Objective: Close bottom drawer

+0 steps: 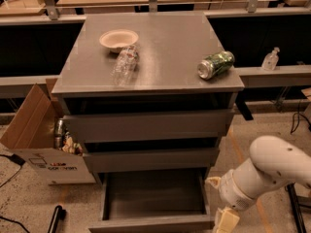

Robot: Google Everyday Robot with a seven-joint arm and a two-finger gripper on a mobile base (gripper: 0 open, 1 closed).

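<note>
The bottom drawer (153, 195) is the lowest of three grey drawers in the cabinet. It is pulled far out, and its plain grey inside is bare. Its flat front panel (150, 224) runs along the lower edge of the camera view. My gripper (224, 221), cream-coloured on a white arm (272, 174), hangs low at the drawer's front right corner, just right of the panel's end. It is partly cut off by the frame's lower edge. The two drawers above stand slightly ajar.
On the cabinet top (165, 76) are a paper bowl (118, 39), a lying clear plastic bottle (125, 64) and a green can (215, 64). An open cardboard box (34, 130) of rubbish stands left of the cabinet. A small bottle (270, 58) sits on the right ledge.
</note>
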